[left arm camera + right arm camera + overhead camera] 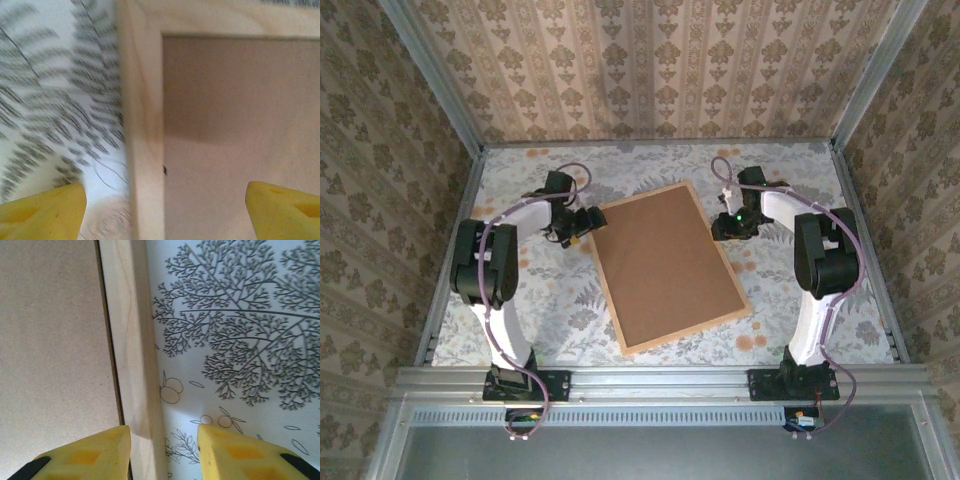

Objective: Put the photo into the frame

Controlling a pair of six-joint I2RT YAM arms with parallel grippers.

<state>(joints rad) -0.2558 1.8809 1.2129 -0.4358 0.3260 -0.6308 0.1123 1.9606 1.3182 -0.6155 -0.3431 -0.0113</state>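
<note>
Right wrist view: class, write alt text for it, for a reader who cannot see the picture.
The right gripper holds its two yellow fingers open on either side of the light wooden moulding of the frame, which runs up the picture. Left of the moulding lies the brown backing board; right of it, a white tablecloth printed with grey trees.

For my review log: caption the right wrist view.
Open right gripper over the frame's light wood edge, patterned tablecloth beside it.

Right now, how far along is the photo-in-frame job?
Done: frame lies flat, brown backing board up; whether the photo is under it, cannot tell. In hand: left gripper and right gripper, both open, straddle opposite mouldings. Left: grip and, likely, turn it over.
</note>
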